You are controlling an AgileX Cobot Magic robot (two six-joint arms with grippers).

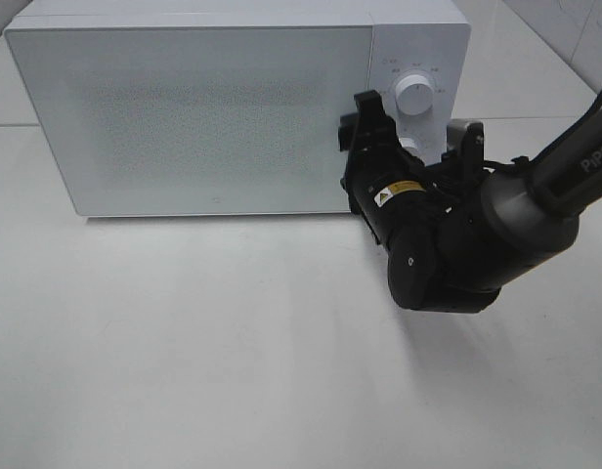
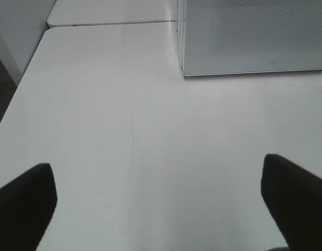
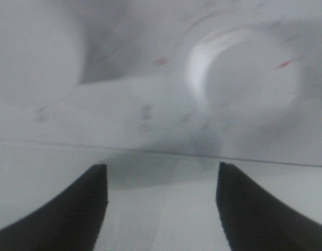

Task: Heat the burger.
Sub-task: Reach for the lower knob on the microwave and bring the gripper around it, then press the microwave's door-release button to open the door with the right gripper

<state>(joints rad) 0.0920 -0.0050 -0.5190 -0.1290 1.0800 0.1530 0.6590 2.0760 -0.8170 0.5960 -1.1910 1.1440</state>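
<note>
- We cannot see through the speckled door of the microwave point(image 1: 213, 107), so its inside is hidden from us.
- The right gripper point(image 1: 415, 134) and its arm cover the lower control panel point(image 1: 448, 59); only a sliver of the lower knob point(image 1: 409, 146) shows.
- The markings around the upper knob point(image 1: 415, 95) are too small for us to read.
- The right wrist view is blurred: one white knob point(image 3: 244, 78) is a soft disc, and we cannot tell which knob it is.
- Of the left gripper point(image 2: 157, 170) we see only two dark fingertips point(image 2: 25, 204), cut off by the frame's edge.
</note>
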